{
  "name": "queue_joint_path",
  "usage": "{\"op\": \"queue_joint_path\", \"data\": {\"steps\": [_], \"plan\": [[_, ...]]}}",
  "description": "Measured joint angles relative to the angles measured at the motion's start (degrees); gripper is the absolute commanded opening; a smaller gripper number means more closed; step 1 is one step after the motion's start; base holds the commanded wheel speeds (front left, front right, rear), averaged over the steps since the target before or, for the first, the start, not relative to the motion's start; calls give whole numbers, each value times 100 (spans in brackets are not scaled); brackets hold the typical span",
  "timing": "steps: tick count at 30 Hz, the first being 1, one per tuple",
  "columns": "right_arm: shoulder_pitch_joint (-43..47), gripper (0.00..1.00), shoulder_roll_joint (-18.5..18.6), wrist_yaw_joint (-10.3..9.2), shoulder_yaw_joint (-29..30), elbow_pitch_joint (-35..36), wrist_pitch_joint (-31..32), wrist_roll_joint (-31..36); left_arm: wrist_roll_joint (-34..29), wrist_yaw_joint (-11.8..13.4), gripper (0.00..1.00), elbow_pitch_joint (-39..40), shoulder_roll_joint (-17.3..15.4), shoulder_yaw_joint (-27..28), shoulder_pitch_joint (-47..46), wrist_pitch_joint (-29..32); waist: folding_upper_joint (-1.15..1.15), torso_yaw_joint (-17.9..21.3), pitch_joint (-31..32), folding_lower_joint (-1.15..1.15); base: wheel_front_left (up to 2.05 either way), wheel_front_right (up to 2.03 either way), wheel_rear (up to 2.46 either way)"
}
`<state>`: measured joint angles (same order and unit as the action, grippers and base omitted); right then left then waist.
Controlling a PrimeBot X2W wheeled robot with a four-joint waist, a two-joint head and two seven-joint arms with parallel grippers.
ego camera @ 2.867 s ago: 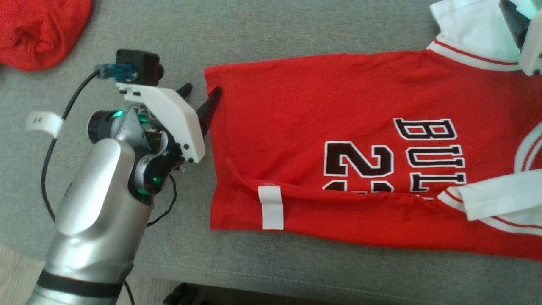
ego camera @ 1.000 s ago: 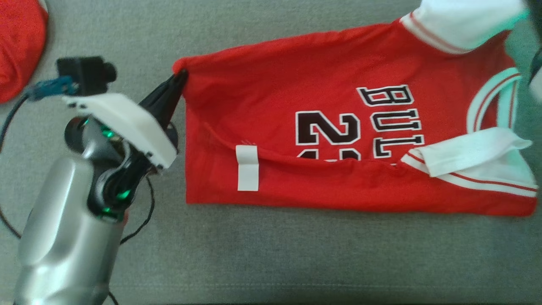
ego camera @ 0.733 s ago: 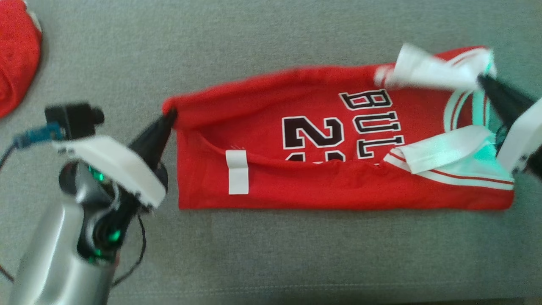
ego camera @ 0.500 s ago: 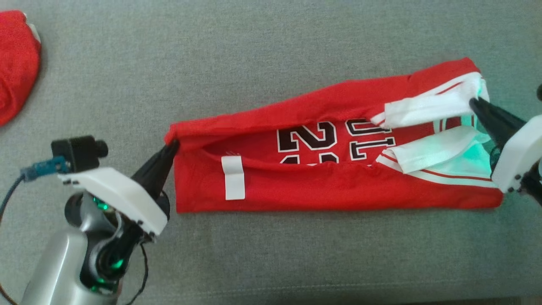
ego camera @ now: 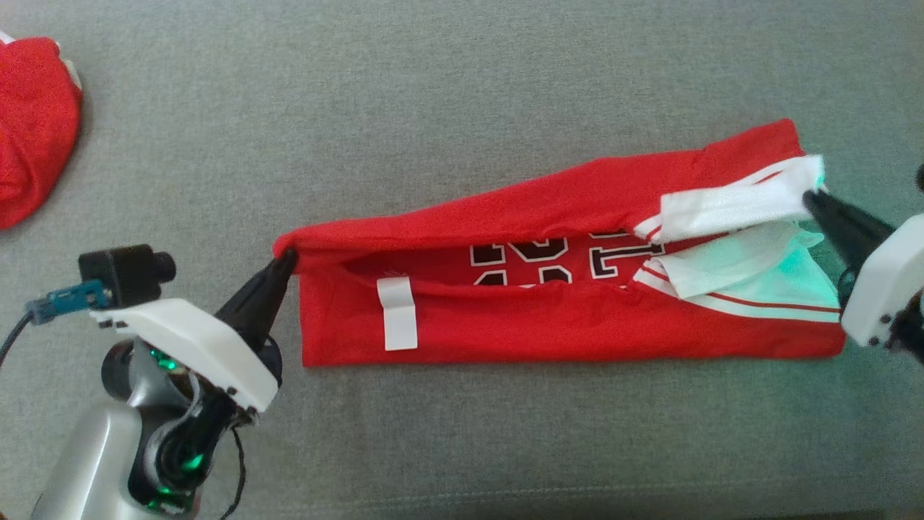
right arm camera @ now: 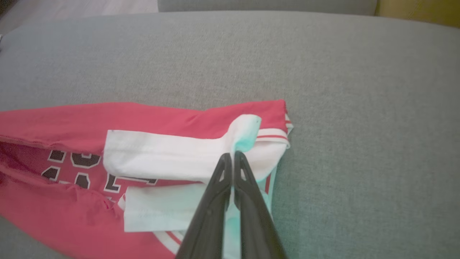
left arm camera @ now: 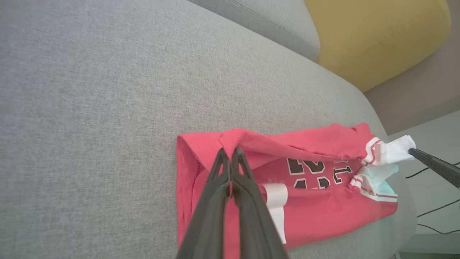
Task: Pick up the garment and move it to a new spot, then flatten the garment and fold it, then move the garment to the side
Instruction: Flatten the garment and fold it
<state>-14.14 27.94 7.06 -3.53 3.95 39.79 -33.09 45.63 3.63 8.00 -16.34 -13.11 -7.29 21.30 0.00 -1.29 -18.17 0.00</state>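
The garment [ego camera: 534, 332] is a red jersey with black-and-white lettering and white sleeves, lying lengthwise on the grey sofa seat [ego camera: 433, 94]. Its far long edge is folded toward me over the print, leaving a narrow strip of letters showing. My left gripper [ego camera: 286, 258] is shut on the garment's hem corner [left arm camera: 230, 142] at the left end. My right gripper [ego camera: 810, 196] is shut on the white sleeve end [right arm camera: 244, 135] at the right end. A white label [ego camera: 399, 323] lies on the near fold.
Another red cloth [ego camera: 32, 123] lies bunched at the far left of the seat. A yellow cushion [left arm camera: 373, 32] stands beyond the sofa's edge in the left wrist view. A black cable [ego camera: 14, 336] trails from my left wrist camera.
Both grippers have drawn the garment's far edge toward me, folding it over the lettering; the visible print has shrunk to a thin strip. The head camera has also shifted.
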Motion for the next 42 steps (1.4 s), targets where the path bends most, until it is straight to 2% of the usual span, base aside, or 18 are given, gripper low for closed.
{"op": "queue_joint_path", "data": {"steps": [4,5,6,7,8,10,12,14,18,21,22,26,31,35,36,37,38,42], "plan": [[250,0,1,0,-175,26,165,-71,-34,-3,0,-43,-125,-130,63,113,0,37,11,0,0,0,0],[311,37,1,0,-210,26,215,-79,-90,-2,0,-74,-152,-158,114,115,0,42,19,0,0,0,0],[347,85,15,0,-254,26,272,-79,-159,-2,22,-100,-196,-211,176,159,0,49,29,0,0,0,0],[360,100,32,0,-275,30,315,-79,-242,-2,56,-123,-259,-292,248,181,0,54,40,0,0,0,0],[363,100,34,0,-243,31,333,-94,-353,1,100,-146,-314,-345,324,181,0,57,50,0,0,0,0],[357,100,-10,0,13,5,368,-201,-719,108,100,-199,-475,-427,457,129,0,60,74,0,0,0,0],[310,100,-90,0,364,-103,450,-248,-1039,357,100,-168,-494,-341,559,-230,0,59,75,0,0,0,0],[228,100,-110,0,563,-223,590,-155,-1322,605,100,-51,-350,-221,582,-856,0,44,48,0,0,0,0],[-72,100,-336,0,749,-559,876,96,-1833,804,100,54,118,-333,550,-1953,0,-46,-22,0,0,0,0],[-303,100,-603,0,817,-840,1079,264,-2160,817,100,-136,372,-531,534,-2724,0,-167,-68,0,0,0,0],[-303,100,-603,0,817,-840,1079,264,-2160,817,100,-136,372,-531,534,-2724,0,-167,-68,0,0,0,0],[-391,100,-783,0,888,-1169,1296,553,-2369,789,100,-553,648,-721,426,-3367,0,-363,-100,0,0,0,0],[-377,100,-772,0,839,-1305,1540,853,-2490,703,100,-923,924,-818,406,-3555,0,-555,-74,0,0,0,0],[-319,100,-802,0,828,-1293,1726,817,-2561,536,100,-992,1106,-825,407,-3557,0,-628,-23,0,0,0,0],[-277,80,-842,0,828,-1282,1772,777,-2596,525,100,-979,1140,-824,408,-3557,0,-639,-12,0,0,0,0],[-250,16,-871,0,817,-1250,1781,732,-2625,476,100,-958,1173,-817,409,-3557,0,-648,1,0,0,0,0],[-229,0,-928,-1,848,-1229,1773,680,-2668,441,100,-932,1202,-810,411,-3559,0,-652,16,0,0,0,0],[-166,0,-1159,0,1007,-1252,1553,642,-2806,338,100,-843,1292,-708,478,-3559,0,-618,74,0,0,0,0]]}}
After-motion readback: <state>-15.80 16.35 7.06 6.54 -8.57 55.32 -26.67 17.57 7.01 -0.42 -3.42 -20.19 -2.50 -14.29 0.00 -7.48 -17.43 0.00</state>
